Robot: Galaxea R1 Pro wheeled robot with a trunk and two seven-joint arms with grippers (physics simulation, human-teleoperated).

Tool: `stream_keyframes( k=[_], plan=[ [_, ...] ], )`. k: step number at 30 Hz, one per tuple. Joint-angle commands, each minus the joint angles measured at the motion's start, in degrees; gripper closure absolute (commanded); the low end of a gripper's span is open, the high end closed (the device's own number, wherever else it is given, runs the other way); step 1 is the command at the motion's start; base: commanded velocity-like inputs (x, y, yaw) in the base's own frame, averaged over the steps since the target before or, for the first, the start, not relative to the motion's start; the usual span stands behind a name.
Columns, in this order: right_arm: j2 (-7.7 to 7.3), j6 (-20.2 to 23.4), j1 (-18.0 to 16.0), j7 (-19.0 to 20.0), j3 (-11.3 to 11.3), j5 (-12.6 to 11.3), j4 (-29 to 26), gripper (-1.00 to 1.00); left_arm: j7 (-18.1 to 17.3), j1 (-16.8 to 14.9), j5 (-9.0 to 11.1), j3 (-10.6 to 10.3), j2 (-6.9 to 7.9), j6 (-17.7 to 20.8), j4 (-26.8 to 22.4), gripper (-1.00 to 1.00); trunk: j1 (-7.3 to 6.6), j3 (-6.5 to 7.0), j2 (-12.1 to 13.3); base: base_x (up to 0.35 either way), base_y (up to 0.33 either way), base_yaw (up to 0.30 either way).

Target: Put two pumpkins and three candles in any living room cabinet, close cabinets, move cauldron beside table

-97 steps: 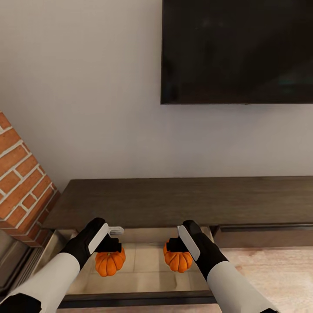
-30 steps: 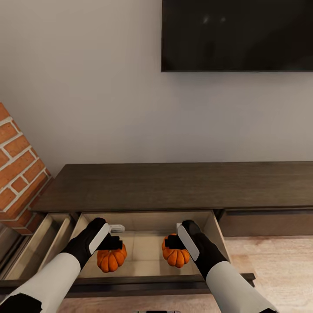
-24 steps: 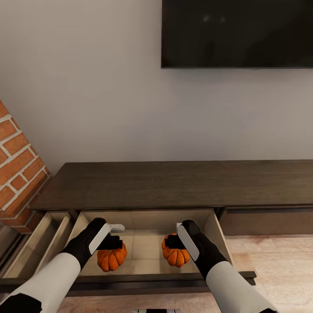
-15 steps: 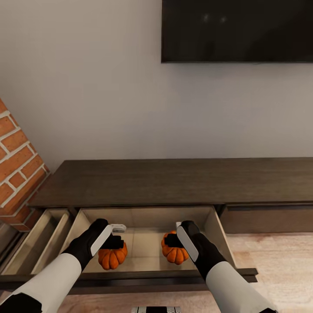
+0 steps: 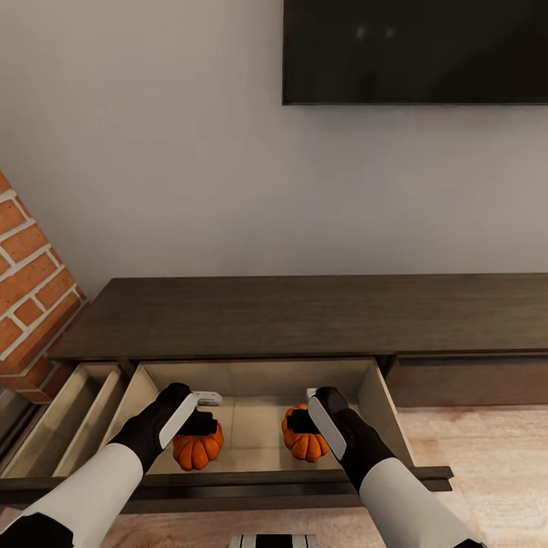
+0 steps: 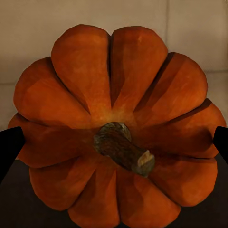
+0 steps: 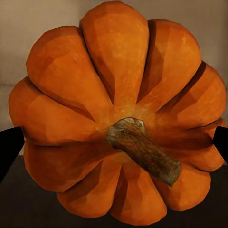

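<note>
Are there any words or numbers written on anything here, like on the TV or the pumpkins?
None. No words, numbers, labels or signs can be read.
TV: black screen, no logo to be read.
Left pumpkin and right pumpkin: plain orange, no writing.
Cabinet and brick wall: no writing.

The head view looks forward and down from above both arms onto the open drawer of the cabinet against the wall. Each wrist view looks straight down, very close, onto one pumpkin, both shared with the head view
</note>
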Motion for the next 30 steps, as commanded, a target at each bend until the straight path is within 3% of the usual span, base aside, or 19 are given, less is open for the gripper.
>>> stream_keyframes(
  k=[1, 23, 30],
  plan=[
    [-0.02, 0.09, -0.04, -0.54, 0.15, -0.63, -0.05, 1.00, 0.49, -0.04, 0.56, -0.37, 0.08, 0.15, -0.10, 1.00, -0.01, -0.05, -0.02, 0.000, 0.000, 0.000],
    [-0.02, 0.09, -0.04, -0.54, 0.16, -0.63, -0.05, 1.00, 0.49, -0.04, 0.57, -0.37, 0.08, 0.20, -0.16, 1.00, -0.01, -0.05, -0.02, 0.022, 0.015, 0.000],
    [-0.02, 0.09, -0.04, -0.54, 0.16, -0.64, -0.05, 1.00, 0.49, -0.04, 0.61, -0.37, 0.11, 0.11, -0.41, 1.00, 0.56, -1.51, -0.89, 0.000, 0.000, 0.000]
  ],
)
